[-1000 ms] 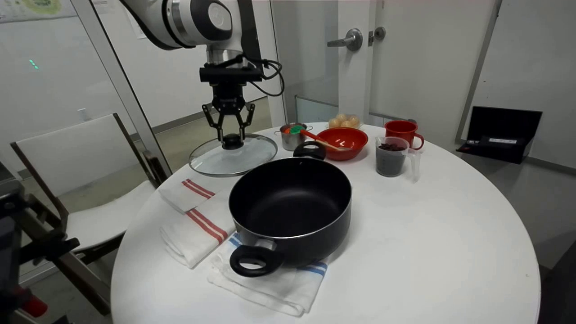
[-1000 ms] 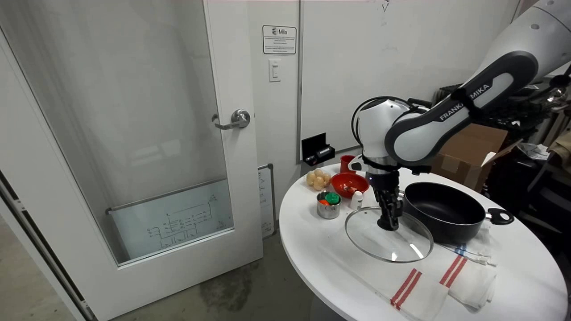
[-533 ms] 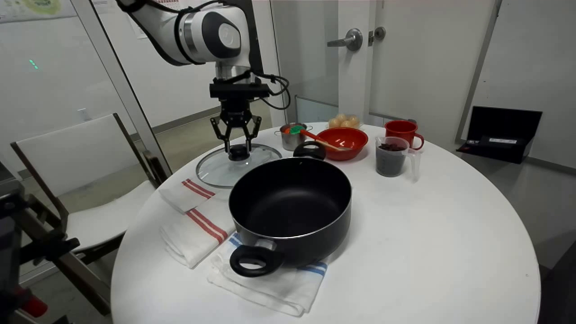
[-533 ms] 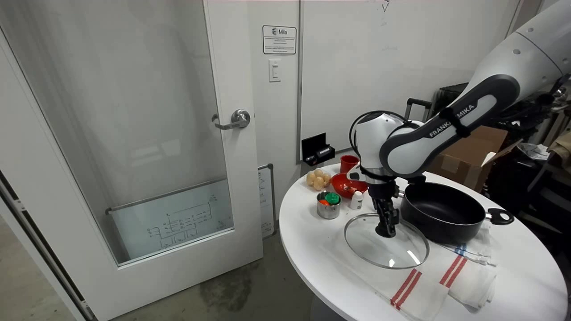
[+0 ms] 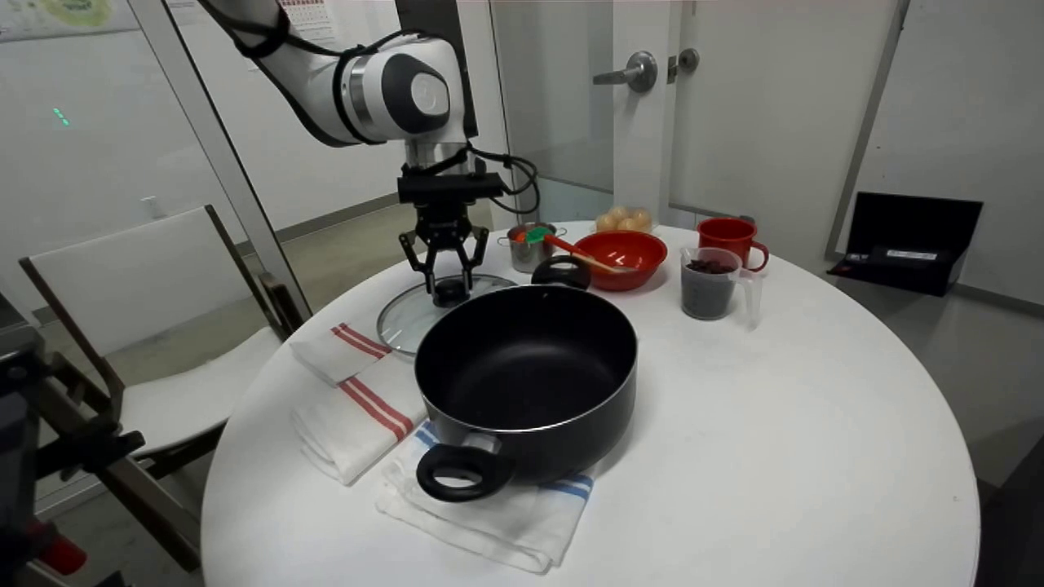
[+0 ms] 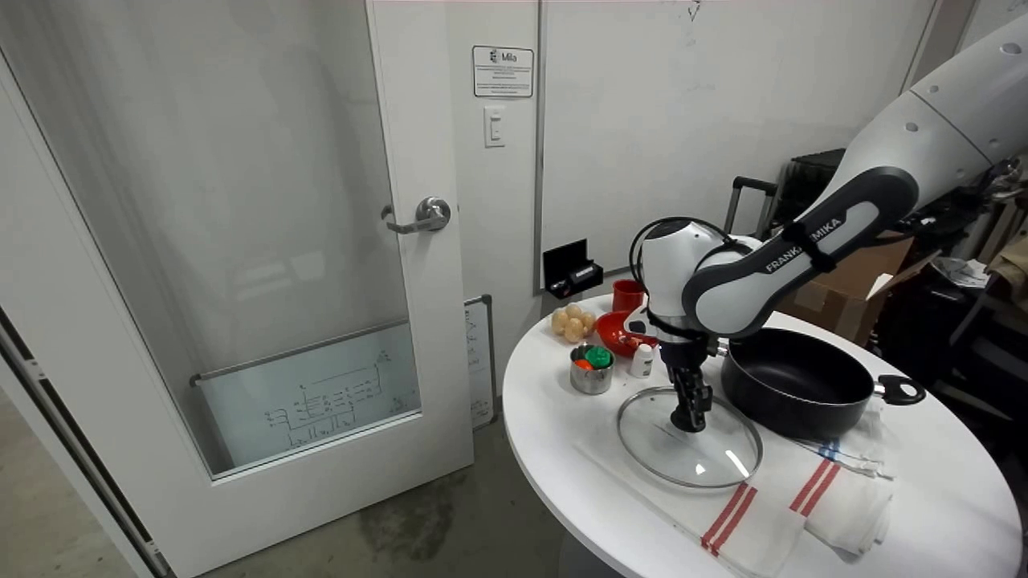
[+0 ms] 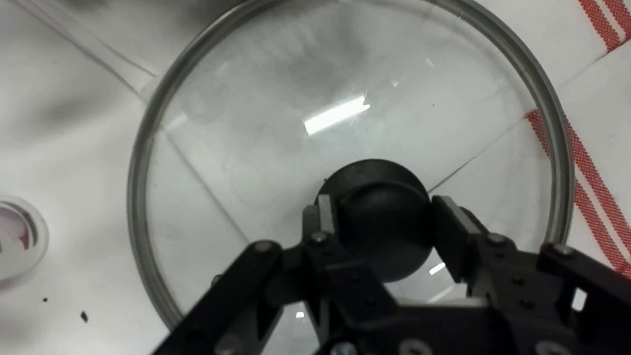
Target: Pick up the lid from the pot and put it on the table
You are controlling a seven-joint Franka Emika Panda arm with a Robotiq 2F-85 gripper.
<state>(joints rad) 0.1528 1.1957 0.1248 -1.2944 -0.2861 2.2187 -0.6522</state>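
Note:
The glass lid [image 5: 401, 324] with its grey rim is low at the table [image 5: 783, 424], beside the pot; it also shows in another exterior view [image 6: 654, 449]. My gripper [image 5: 449, 290] points down and is shut on the lid's black knob [image 7: 384, 222], one finger on each side. In the wrist view the lid's rim overlaps a striped towel at the right. I cannot tell whether the whole rim rests on the surface. The black pot [image 5: 571, 444] stands uncovered and empty, and hides part of the lid in that exterior view. The gripper also shows there [image 6: 692, 411].
Red-striped white towels [image 5: 359, 416] lie beside the lid, and a blue-striped one [image 5: 481, 522] lies under the pot. A steel cup [image 6: 591, 379], a white bottle [image 6: 642, 361], a red bowl [image 5: 624, 273], a measuring jug [image 5: 708, 293] and a red mug [image 5: 728, 235] stand around.
My gripper has come down with the lid in it, from above the table to the table's level, shifting slightly toward the pot in one view. A striped towel has shifted slightly. The pot has not moved.

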